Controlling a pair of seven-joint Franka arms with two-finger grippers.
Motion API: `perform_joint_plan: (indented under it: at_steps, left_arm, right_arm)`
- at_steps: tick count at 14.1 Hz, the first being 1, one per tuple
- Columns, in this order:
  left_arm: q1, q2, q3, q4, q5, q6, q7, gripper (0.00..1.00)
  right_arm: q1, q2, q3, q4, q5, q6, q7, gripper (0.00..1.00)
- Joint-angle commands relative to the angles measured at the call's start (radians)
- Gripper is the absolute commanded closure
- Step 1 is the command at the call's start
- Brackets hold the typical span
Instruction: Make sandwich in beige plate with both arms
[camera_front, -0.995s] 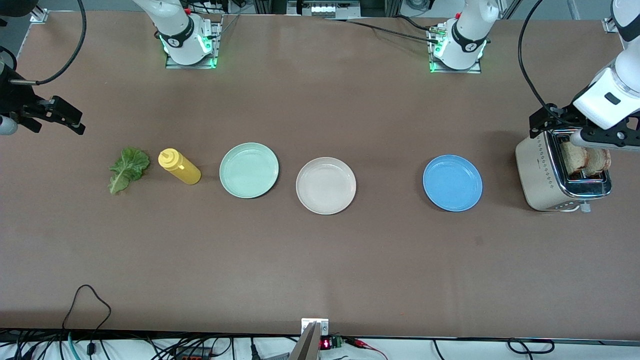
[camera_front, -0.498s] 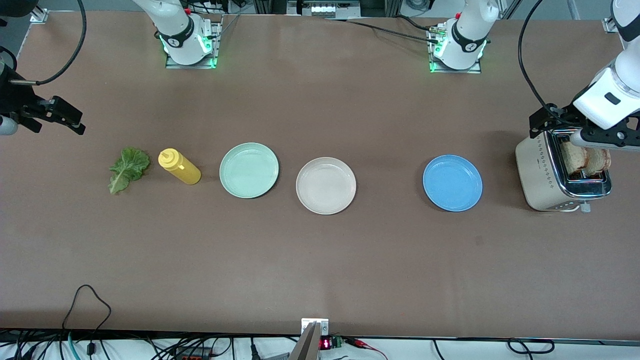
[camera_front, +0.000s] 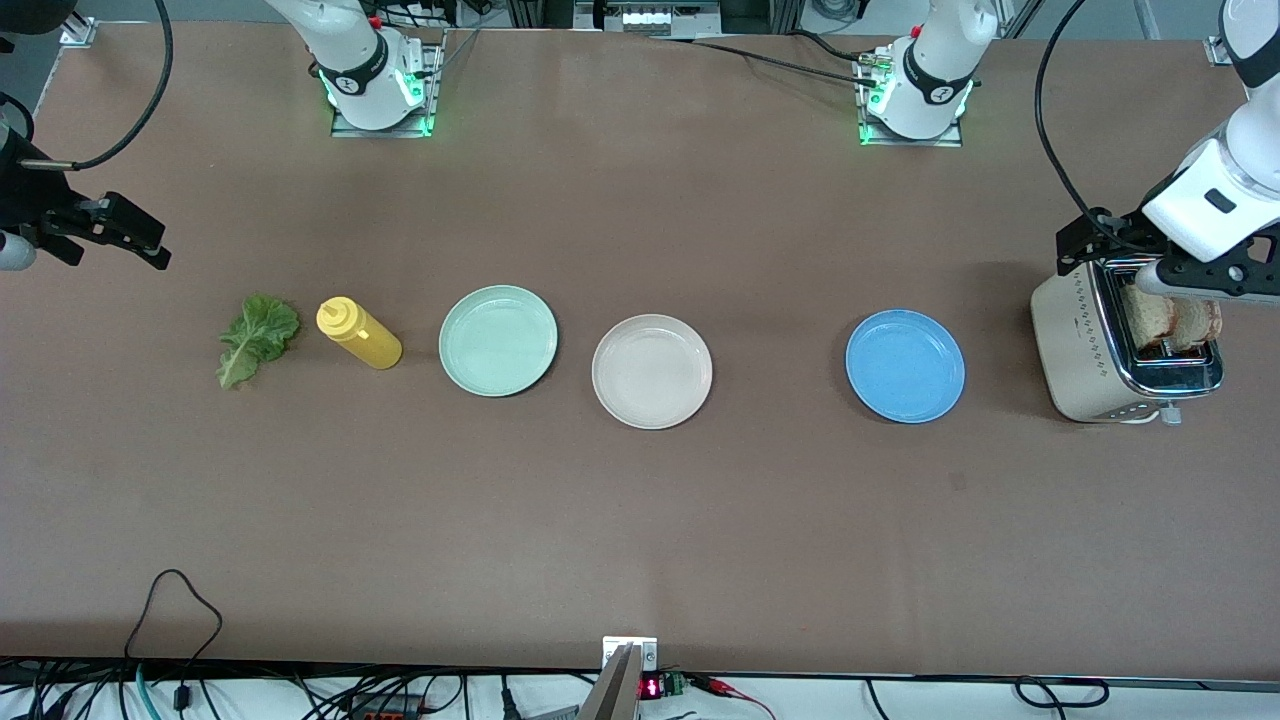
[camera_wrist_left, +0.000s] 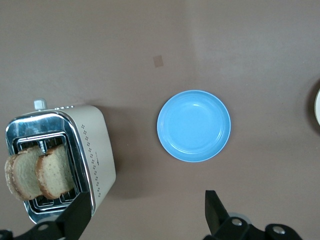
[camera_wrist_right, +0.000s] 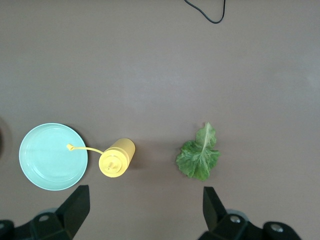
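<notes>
The beige plate (camera_front: 652, 371) sits empty mid-table between a mint-green plate (camera_front: 498, 340) and a blue plate (camera_front: 905, 365). Two bread slices (camera_front: 1170, 318) stand in the toaster (camera_front: 1085, 350) at the left arm's end; they also show in the left wrist view (camera_wrist_left: 37, 172). A lettuce leaf (camera_front: 257, 338) lies at the right arm's end and shows in the right wrist view (camera_wrist_right: 198, 159). My left gripper (camera_front: 1150, 262) hangs open and empty over the toaster's edge (camera_wrist_left: 147, 202). My right gripper (camera_front: 150, 245) hangs open and empty over the table near the lettuce (camera_wrist_right: 145, 200).
A yellow squeeze bottle (camera_front: 358, 333) lies between the lettuce and the mint-green plate; it also shows in the right wrist view (camera_wrist_right: 116, 157). The blue plate shows in the left wrist view (camera_wrist_left: 194, 125). Cables lie along the table edge nearest the front camera.
The left gripper has shifted very slightly over the toaster. Nothing else has moved.
</notes>
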Motion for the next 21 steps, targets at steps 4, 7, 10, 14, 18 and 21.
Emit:
perform_joint_plan:
  at_steps: [4, 7, 10, 14, 18, 21]
  left_arm:
    - [0.059, 0.069, 0.017, 0.039, -0.007, -0.081, 0.001, 0.00]
    - [0.167, 0.132, 0.015, 0.042, -0.006, -0.084, 0.020, 0.00]
    - [0.272, 0.197, 0.015, 0.039, -0.004, -0.015, 0.182, 0.00]
    - [0.346, 0.258, 0.015, 0.025, 0.008, 0.076, 0.340, 0.00]
    - [0.352, 0.260, 0.015, 0.004, 0.008, 0.079, 0.336, 0.00]
    - [0.353, 0.257, 0.017, -0.021, 0.008, 0.106, 0.328, 0.00]
  right_arm:
    - [-0.006, 0.000, 0.005, 0.009, 0.012, -0.013, -0.015, 0.00]
    - [-0.006, 0.000, 0.005, 0.009, 0.012, -0.013, -0.015, 0.00]
    - [-0.006, 0.000, 0.005, 0.009, 0.009, -0.013, -0.018, 0.00]
    - [-0.003, 0.001, 0.005, 0.012, 0.009, -0.014, -0.010, 0.00]
    - [0.000, 0.009, 0.005, 0.010, 0.012, -0.007, -0.005, 0.00]
    - [0.015, 0.023, 0.005, 0.010, 0.012, -0.008, -0.001, 0.00]
